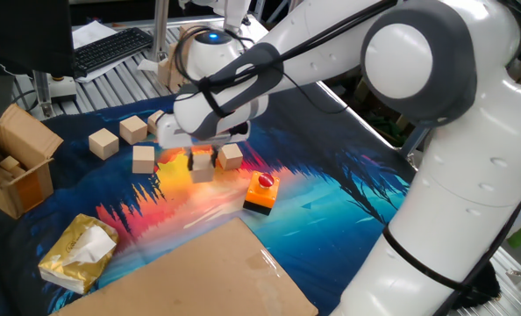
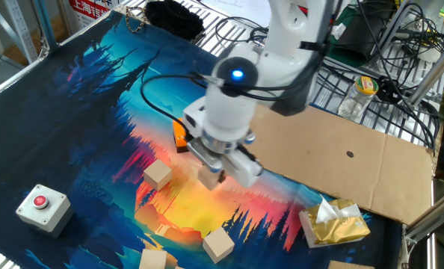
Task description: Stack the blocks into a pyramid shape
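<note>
Six small wooden blocks are showing in one fixed view: one [image 1: 103, 143] and another [image 1: 133, 130] are sitting at about ten o'clock on the table [image 1: 331, 189], a third [image 1: 144, 159] is lying just below them, a fourth [image 1: 231, 156] is resting beside the hand [image 1: 202, 167] at its two o'clock, a fifth is partly behind the hand, and the sixth block [image 1: 202, 168] is being held between the hand's fingers, tight on both sides. One orange-and-black button block [image 1: 261, 192] is sitting at the hand's four o'clock. The white arm [image 1: 269, 61] is reaching down from the upper right, with the hand pointing down at the mat near the table's middle. In the other fixed view the hand [image 2: 211, 178] is gripping its block [image 2: 209, 178], with one block [image 2: 158, 174] at its nine o'clock.
</note>
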